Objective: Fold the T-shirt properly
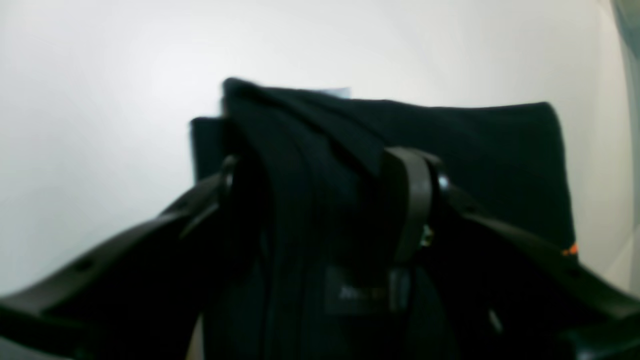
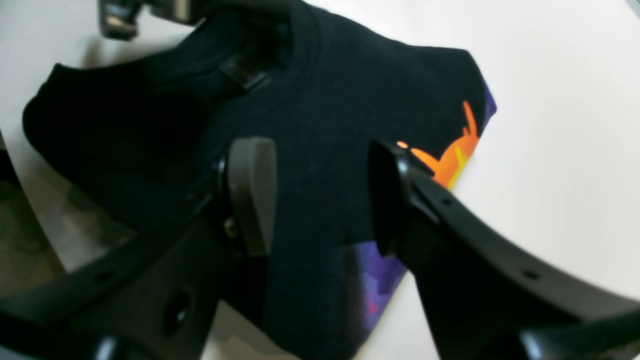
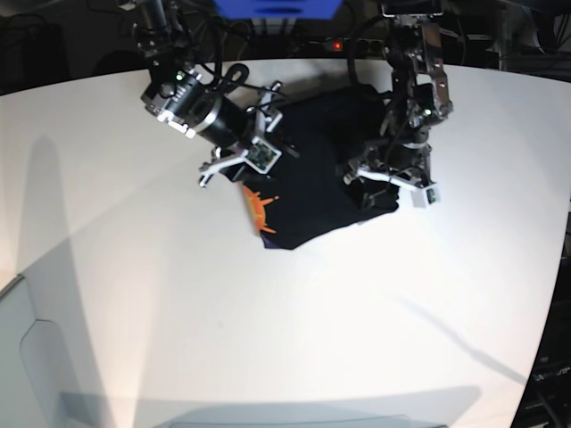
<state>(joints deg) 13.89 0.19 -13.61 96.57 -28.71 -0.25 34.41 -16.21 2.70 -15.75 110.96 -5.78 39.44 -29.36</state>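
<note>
White tabletop [image 3: 178,294] is carrying the T-shirt [image 3: 312,192] — bunched black cloth lying toward the far edge, its orange-and-purple print [image 2: 450,155] showing at one corner. Right gripper [image 2: 320,195] is hovering spread over the cloth. Left gripper [image 1: 325,200] is standing wide too — fabric seemingly draping between its jaws, though blur obscures contact.

Just a big white counter [image 3: 268,339], a blue box [image 3: 277,7] and tangled cables [image 3: 312,36] along its far edge.

Black T-shirt [image 2: 325,100], orange and seemingly purple print [image 2: 452,152]
</note>
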